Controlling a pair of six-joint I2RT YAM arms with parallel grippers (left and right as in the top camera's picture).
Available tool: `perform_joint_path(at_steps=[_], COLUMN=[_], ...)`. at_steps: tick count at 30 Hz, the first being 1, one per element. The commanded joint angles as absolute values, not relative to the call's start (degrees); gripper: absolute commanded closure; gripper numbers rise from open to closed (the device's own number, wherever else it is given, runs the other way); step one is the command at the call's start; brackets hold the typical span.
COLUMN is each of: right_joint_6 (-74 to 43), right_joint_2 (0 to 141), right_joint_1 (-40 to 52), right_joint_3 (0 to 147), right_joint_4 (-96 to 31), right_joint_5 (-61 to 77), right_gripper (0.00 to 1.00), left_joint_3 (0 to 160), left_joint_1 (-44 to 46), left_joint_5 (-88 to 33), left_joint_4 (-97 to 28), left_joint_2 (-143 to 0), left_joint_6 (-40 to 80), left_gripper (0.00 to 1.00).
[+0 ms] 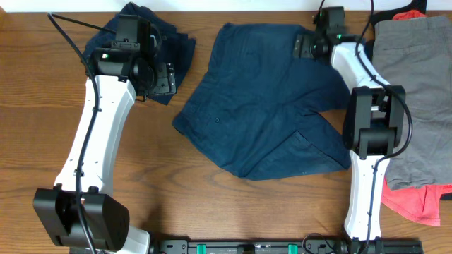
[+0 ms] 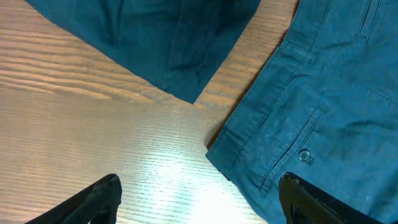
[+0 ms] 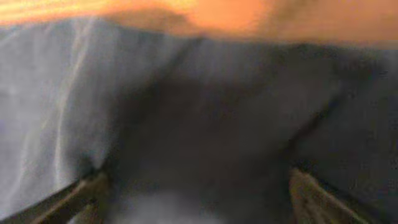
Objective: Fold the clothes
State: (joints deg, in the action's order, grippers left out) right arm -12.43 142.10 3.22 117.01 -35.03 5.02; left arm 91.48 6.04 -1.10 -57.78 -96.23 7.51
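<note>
navy shorts, two pairs, one grey pair

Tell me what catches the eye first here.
A big navy blue pair of shorts lies spread across the middle of the table, the right gripper at its top edge. A second navy pair sits crumpled toward the left, and grey shorts lie over a coral-red garment at the right edge.

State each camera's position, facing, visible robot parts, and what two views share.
Overhead: above table, facing down; left arm, right arm, navy shorts, grey shorts.
Left wrist: on left arm, facing down at table and buttoned pocket; open jaws show.
Right wrist: on right arm, close on blurred dark fabric; jaws show.
Shared: overhead and left wrist show navy shorts.
</note>
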Motion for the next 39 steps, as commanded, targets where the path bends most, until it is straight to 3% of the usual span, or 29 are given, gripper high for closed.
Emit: perform_joint_path(at_steps=[1, 6, 12, 18, 29, 39], right_joint_6=[-9.9, -8.8, -9.8, -14.2, -38.3, -40.2], right_joint_2=[140.1, 127.2, 113.3, 108.8, 108.2, 108.2], right_joint_1=[2.9, 3.4, 5.0, 9.8, 21.5, 22.2], right_joint_3=[124.2, 132.3, 132.4, 132.2, 111.5, 86.9], right_joint_4=[-45.5, -68.0, -84.6, -97.4, -92.2, -73.4], right_joint_5=[8.0, 9.1, 12.3, 8.1, -9.7, -3.0], right_gripper=[0.01, 0.01, 0.03, 0.07, 0.21, 0.27], left_joint_3=[92.5, 92.5, 92.5, 91.4, 79.9, 67.1], left_joint_1=[5.7, 5.7, 5.7, 5.7, 5.8, 5.9], left_joint_5=[-0.8, -0.8, -0.8, -1.8, -7.0, -7.1], left_joint_4=[-57.7, -59.1, -65.1, -68.5, -56.4, -42.5], left_joint_2=[-95.8, -95.8, -95.8, -95.8, -98.5, -99.0], left_joint_6=[7.3, 5.6, 3.0, 3.7, 11.4, 15.0], left_gripper=[0.18, 0.18, 0.18, 0.17, 0.21, 0.26])
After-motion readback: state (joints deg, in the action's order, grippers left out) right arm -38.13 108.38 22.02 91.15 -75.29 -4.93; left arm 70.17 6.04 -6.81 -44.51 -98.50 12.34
